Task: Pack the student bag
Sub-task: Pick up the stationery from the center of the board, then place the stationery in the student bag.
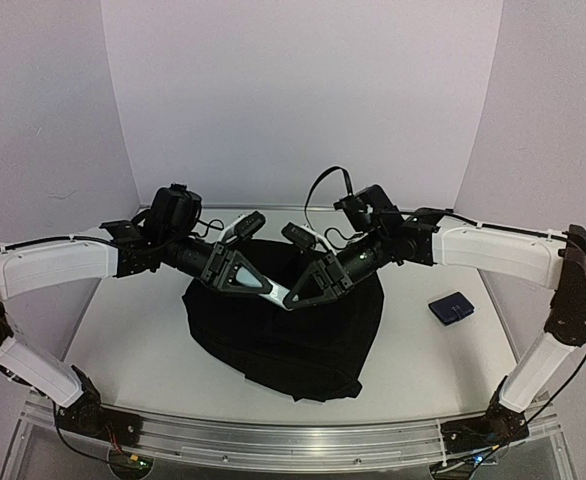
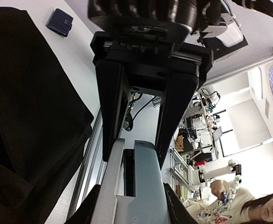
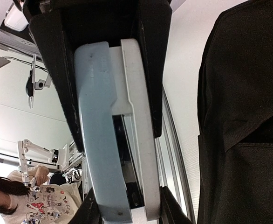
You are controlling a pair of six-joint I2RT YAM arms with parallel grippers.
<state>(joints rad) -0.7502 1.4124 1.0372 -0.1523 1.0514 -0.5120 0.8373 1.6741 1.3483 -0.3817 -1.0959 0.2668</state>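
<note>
Between the two arms, above the student bag (image 1: 283,340), the left gripper (image 2: 132,196) and the right gripper (image 3: 129,198) meet nose to nose on one pale blue and white object (image 3: 113,116). We see the right gripper narrowed on one end of it. The left gripper's jaws lie flush along its sides from the other end, so we judge that both are gripping. What the object is we cannot tell.

We read this shared hold as a handover. It is made over the bag so that a slip would land on soft fabric, and so that the receiving arm is already placed to lower the object in.

The bag lies slumped and flat at the middle of the white tabletop (image 1: 133,320), directly beneath the grippers. From above we cannot make out whether its zipper stands open.

A small dark blue pouch (image 1: 451,307) sits well apart to the right. An aluminium rail (image 1: 273,435) edges the near side, and pale walls (image 1: 303,100) box in the rest. The wrist views show a bright lab beyond, with a person (image 2: 267,210) seated there.
</note>
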